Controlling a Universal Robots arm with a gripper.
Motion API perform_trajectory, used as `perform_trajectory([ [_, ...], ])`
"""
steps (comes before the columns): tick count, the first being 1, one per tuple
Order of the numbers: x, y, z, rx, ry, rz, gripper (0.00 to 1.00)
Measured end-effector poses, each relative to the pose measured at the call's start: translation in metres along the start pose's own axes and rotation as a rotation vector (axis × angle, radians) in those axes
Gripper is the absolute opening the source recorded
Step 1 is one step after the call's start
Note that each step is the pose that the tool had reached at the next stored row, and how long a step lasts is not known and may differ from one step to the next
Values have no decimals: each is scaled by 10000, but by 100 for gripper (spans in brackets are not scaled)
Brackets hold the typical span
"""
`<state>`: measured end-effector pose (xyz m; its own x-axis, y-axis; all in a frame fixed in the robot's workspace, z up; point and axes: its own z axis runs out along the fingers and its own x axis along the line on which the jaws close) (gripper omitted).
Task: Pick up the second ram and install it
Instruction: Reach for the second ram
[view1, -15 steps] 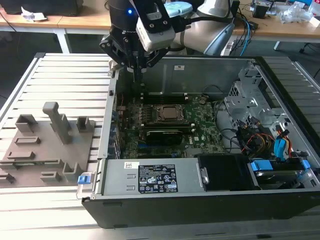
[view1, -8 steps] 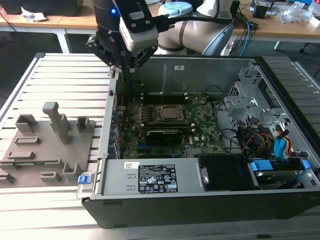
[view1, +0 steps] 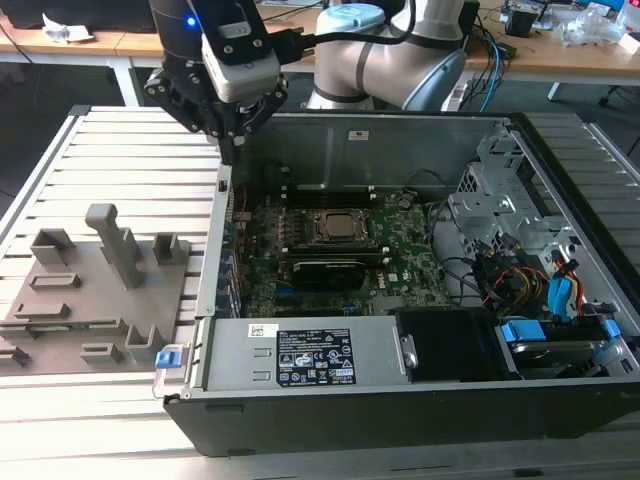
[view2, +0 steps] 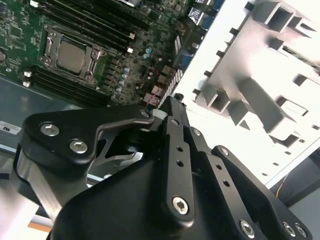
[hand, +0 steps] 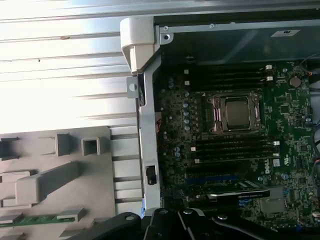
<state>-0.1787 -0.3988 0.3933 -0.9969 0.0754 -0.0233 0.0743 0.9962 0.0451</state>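
Observation:
The second ram (hand: 33, 219) is a thin green stick lying in a slot of the grey fixture (hand: 65, 175), beside the open computer case. My gripper (view1: 230, 146) hangs above the case's back corner on the exterior view's left, between the fixture (view1: 95, 285) and the motherboard (view1: 400, 255). Its fingers come together to a point, shut with nothing between them; the second wrist view shows the gripper (view2: 172, 104) from behind. It is well apart from the ram. Dark memory slots (hand: 232, 148) run on both sides of the processor socket (hand: 235, 112).
The case wall (hand: 148, 150) stands between the fixture and the motherboard. An upright grey post (view1: 118, 245) rises from the fixture. Drive cages and cables (view1: 520, 270) crowd the case on the exterior view's right. A grey power supply (view1: 310, 350) lies along the front.

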Motion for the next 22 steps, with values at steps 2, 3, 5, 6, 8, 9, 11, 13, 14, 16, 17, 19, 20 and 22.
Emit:
perform_trajectory([
  [2,43,-3,-1,0,0,-1,11],
  [3,72,-6,-2,0,0,-2,11],
  [5,135,-10,-4,1,0,-1,11],
  [6,150,-11,-4,0,-1,0,11],
  [8,211,-16,-5,0,0,0,11],
  [9,230,-17,-6,1,0,-2,11],
  [11,292,-22,-6,-1,-1,-2,11],
  [13,360,-27,-7,-1,0,0,11],
  [14,384,-29,-8,0,0,0,11],
  [16,441,-33,-10,1,1,-1,11],
  [17,466,-35,-10,1,0,-2,11],
  [19,529,-40,-11,0,0,0,11],
  [20,571,-43,-11,0,0,0,11],
  [22,639,-48,-12,1,0,-1,11],
])
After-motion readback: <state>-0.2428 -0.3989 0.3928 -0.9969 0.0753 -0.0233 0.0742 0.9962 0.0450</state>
